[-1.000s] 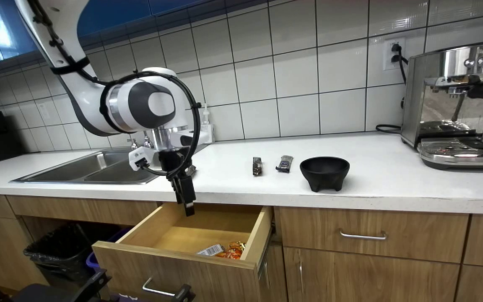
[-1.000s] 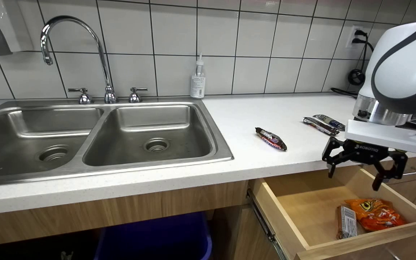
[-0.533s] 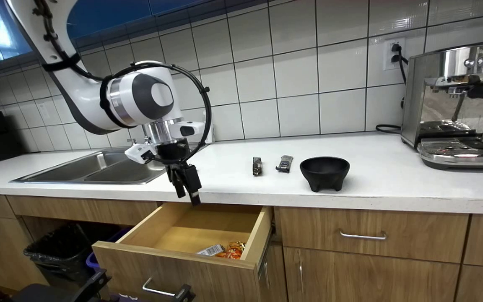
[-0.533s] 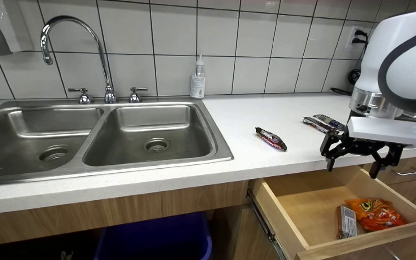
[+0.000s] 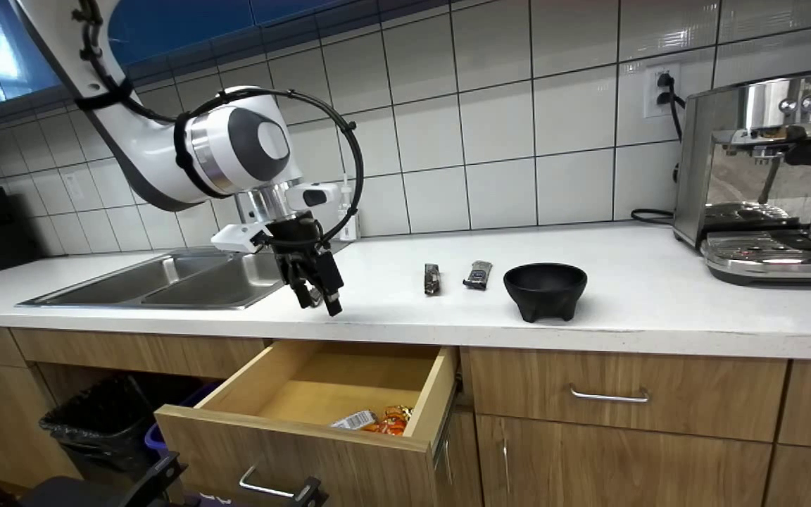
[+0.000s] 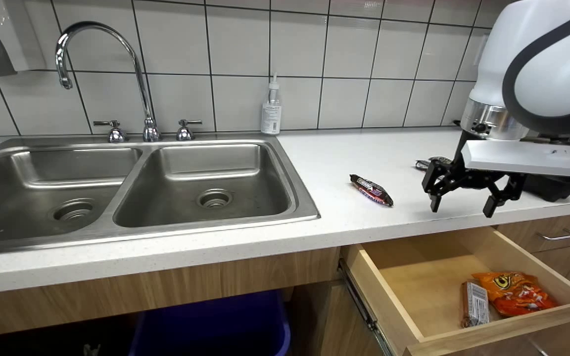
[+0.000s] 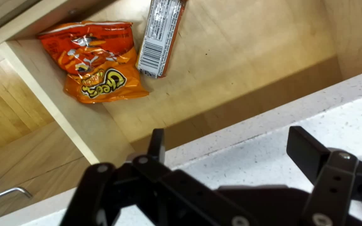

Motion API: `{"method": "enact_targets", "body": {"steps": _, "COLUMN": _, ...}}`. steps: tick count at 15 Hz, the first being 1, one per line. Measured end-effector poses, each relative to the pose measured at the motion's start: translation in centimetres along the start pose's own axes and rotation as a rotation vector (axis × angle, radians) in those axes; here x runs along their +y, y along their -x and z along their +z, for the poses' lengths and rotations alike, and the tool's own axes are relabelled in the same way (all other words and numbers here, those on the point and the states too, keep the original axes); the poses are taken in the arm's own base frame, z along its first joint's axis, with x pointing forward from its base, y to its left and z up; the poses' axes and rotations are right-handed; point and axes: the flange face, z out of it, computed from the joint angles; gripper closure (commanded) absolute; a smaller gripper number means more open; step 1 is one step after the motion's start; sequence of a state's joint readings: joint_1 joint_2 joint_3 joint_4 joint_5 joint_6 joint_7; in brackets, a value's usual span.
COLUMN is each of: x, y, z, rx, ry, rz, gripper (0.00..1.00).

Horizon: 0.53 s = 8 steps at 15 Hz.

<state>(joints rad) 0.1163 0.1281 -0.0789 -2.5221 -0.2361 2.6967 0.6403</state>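
White counter (image 5: 384, 282): three wrapped bars (image 6: 371, 190), black bowl (image 5: 545, 290).

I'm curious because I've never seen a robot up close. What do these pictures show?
This is a white robot arm in a kitchen. At its end is a black gripper, open and holding nothing. Two views come from cameras standing away from it; the third camera sits on the arm, looking down into an open drawer with an orange snack bag and a wrapped bar. On the counter lie a dark packet near the sink and two more packets beside a black bowl.
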Motion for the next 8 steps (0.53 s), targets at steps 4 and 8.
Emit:
{"method": "enact_targets", "body": {"steps": 4, "x": -1.3, "y": -1.2, "z": -1.0, "rx": 0.024, "ry": -0.01, "rz": -0.056, "gripper": 0.0}}
{"method": "enact_targets", "body": {"steps": 8, "x": -2.6, "y": -2.7, "z": -1.7, "rx": 0.037, "ry": -0.009, "rz": -0.117, "gripper": 0.0}}
